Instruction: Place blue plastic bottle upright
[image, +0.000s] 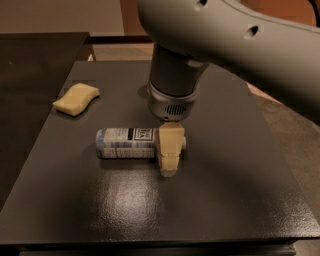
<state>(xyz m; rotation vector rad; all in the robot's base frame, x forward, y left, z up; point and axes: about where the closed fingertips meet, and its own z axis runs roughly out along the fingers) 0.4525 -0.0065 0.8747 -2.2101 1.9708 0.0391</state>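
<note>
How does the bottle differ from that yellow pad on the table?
The bottle is a labelled cylinder lying on its side; the pad is a plain yellow slab lying flat. The bottle looks longer than the pad. The gripper is at the bottle's cap end, while the pad lies apart at the back left. Both rest on the dark table.

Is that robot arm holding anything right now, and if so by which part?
Cannot be told. The pincer sits at the cap end of the blue plastic bottle, lying on its side on the table.
</note>
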